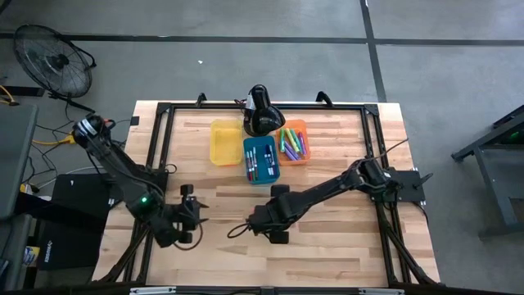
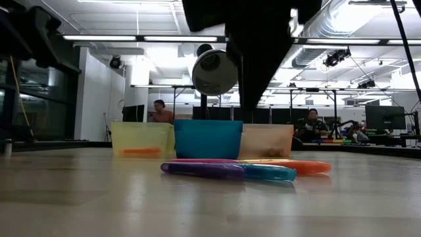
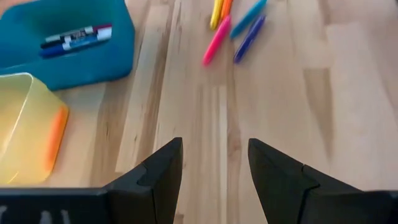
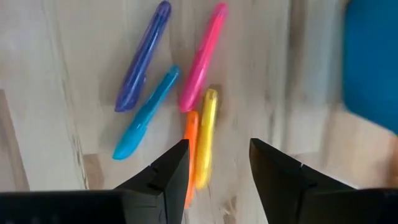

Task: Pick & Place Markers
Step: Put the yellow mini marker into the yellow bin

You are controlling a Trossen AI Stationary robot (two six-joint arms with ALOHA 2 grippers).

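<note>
Five loose markers lie flat on the wooden table under my right gripper (image 4: 217, 149), which is open and points down with nothing between its fingers: purple (image 4: 144, 55), teal (image 4: 144, 115), pink (image 4: 203, 56), yellow (image 4: 206, 134) and orange (image 4: 190, 152). The low view shows the purple marker (image 2: 200, 170), the teal marker (image 2: 270, 172) and the orange marker (image 2: 299, 166) in front of the bins. My left gripper (image 3: 214, 146) hovers open over bare wood near the table's left side (image 1: 188, 217). The same markers (image 3: 239, 28) lie farther off from it.
Three bins stand at the far middle. The yellow bin (image 1: 225, 141) holds an orange marker (image 3: 55, 134), the teal bin (image 1: 260, 158) holds markers (image 3: 78, 38), and the orange bin (image 1: 293, 141) holds several. A black round-headed device (image 1: 262, 111) stands behind them. People sit in the room beyond.
</note>
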